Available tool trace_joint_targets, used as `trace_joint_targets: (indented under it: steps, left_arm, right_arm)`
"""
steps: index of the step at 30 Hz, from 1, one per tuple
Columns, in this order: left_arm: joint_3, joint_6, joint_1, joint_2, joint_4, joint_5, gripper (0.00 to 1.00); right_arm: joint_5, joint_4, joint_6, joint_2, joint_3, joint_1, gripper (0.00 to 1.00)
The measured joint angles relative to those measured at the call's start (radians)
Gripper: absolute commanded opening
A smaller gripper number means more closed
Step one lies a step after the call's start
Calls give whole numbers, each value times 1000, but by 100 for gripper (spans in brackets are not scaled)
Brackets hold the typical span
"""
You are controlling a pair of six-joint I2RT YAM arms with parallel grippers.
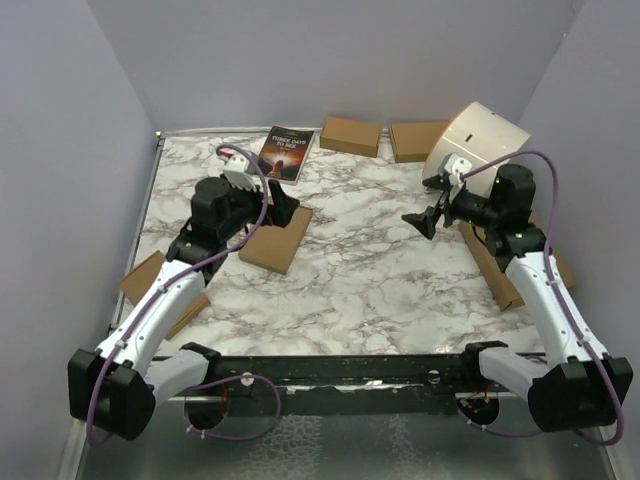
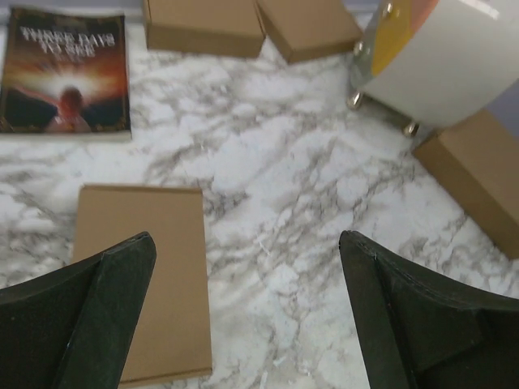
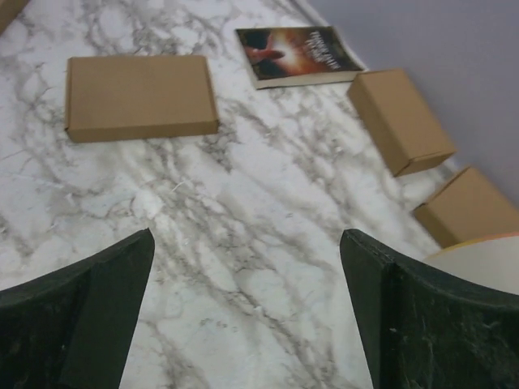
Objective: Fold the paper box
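Top external view: the paper box (image 1: 278,240) lies flat and closed on the marble counter (image 1: 360,285), a little left of the frame's middle. The left fingers (image 1: 283,206) hang over its far end, spread wide with nothing in them. Whether they touch the cardboard I cannot tell. In the left wrist view the box sits at the lower left, partly behind the left-hand finger, and its right part shows in the gap beside bare marble. The right fingers (image 1: 422,221) hover over the right-centre of the counter, well apart from the box. They too are spread wide and empty. The right wrist view puts the box at upper left, with marble between the tips.

Along the back wall lie a paperback book (image 1: 287,152), a small brown box (image 1: 350,135) and a second small brown box (image 1: 418,140) just beside it. A white domed object (image 1: 482,135) stands in the upper right corner. A long brown box (image 1: 492,265) lies by the right edge beneath the right arm. A piece of flat cardboard (image 1: 143,280) pokes out under the left arm.
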Motion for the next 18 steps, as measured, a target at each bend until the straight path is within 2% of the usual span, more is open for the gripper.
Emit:
trace_joint_targets:
  steps: [3,6,11,18]
  left_arm:
    - [133,8,50,-1,-45,13,99]
    - [262,19,60,-11,-65,32,99]
    - [415,21,60,-57,-100,40,99]
    - [582,0,60,-77,-106,37,99]
  right_arm:
    - [67,-47,-19,-17,134,0,100]
    - [121,-94,3,14,340,0,100]
    - [187,-122,153,35,614,-4,100]
    - [203,-167,284,92,879,-4,100]
